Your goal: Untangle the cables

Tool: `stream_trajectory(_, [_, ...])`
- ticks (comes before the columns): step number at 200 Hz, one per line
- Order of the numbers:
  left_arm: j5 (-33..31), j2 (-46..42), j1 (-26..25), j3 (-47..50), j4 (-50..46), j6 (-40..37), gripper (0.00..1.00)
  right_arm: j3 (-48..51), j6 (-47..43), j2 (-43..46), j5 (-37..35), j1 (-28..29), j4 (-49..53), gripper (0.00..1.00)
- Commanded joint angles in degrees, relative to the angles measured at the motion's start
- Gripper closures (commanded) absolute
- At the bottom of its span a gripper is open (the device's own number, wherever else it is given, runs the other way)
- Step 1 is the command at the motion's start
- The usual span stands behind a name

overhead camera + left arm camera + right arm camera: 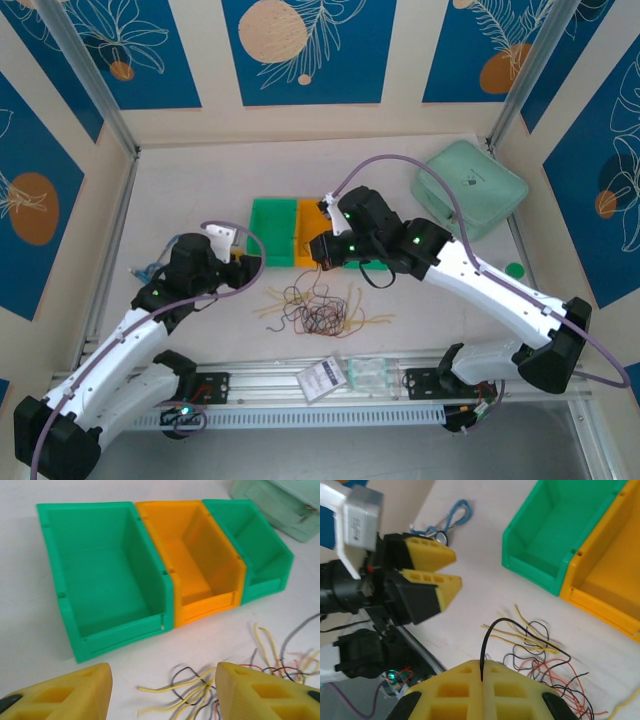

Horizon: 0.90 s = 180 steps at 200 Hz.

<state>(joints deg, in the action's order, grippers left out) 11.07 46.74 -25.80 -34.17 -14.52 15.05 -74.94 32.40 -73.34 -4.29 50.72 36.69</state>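
The cables (320, 310) lie on the table (200, 190) just before the three bins (272, 218).

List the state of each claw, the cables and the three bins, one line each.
Left claw, open, empty.
Right claw, shut on a black wire.
Cables, tangled in one loose pile.
Left green bin, empty.
Orange bin, empty.
Right green bin, empty where visible.

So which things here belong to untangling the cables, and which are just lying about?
Job: cables; black cable pinched by right gripper; open left gripper.
Lying about: three bins, blue cord, pale green box, packets.
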Motion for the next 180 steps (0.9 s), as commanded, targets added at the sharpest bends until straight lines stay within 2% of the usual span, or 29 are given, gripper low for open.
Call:
stream_trajectory(1, [7.2, 0.1, -0.8, 1.1, 3.5, -0.9, 0.43, 0.3, 0.4, 2.2, 5.0, -1.2, -3.7, 1.00])
stream_trajectory(43, [9.4, 1.0, -1.3, 2.7, 5.9, 0.8, 0.43, -0.3, 1.6, 4.5, 11.4, -4.0, -7.4, 1.00])
stream_trajectory(67, [10.4, 2.0, -1.4, 2.9, 7.3, 1.5, 0.43, -3.7, 0.0, 4.7, 12.1, -4.1, -5.6, 1.00])
stream_trajectory(121, [18.0, 3.4, -3.1, 1.7, 11.3, 3.7, 0.41, -6.3, -0.7, 6.7, 12.0, -5.2, -5.1, 1.00])
stream_trajectory(180, [18.6, 4.8, -6.0, 2.9, 12.8, 4.8, 0.41, -7.9, -0.6, 9.7, 12.9, -5.3, -7.2, 1.00])
